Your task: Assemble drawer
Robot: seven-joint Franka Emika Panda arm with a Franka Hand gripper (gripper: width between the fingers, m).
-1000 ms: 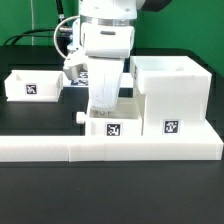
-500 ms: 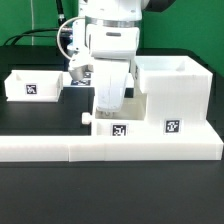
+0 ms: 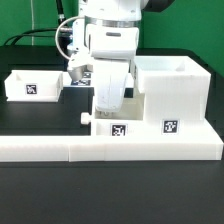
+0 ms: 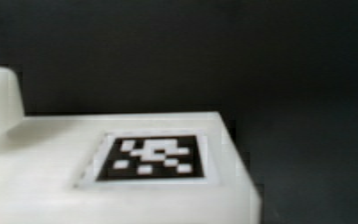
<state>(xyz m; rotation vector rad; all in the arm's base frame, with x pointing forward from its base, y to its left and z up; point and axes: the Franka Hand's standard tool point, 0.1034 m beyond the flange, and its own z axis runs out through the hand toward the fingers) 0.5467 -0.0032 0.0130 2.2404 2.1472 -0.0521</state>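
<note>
The small knobbed tray stands against the long bar, its knob towards the exterior view's left and a tag on its near face. My gripper reaches straight down into it and is shut on its wall; the fingertips show just below the hand, inside the tray. The tall boxy housing stands just to the tray's right, touching or nearly so. A second tray sits at the far left. The wrist view shows only a blurred white tray face with a tag very close, and no fingers.
The long low white L-shaped bar runs across the front, right in front of the tray and housing. Black table lies before it. Cables and the arm's base are behind the gripper.
Since a second ago the gripper and the small tray slid together a little towards the housing on the exterior view's right. Over the last half second nothing moved.
</note>
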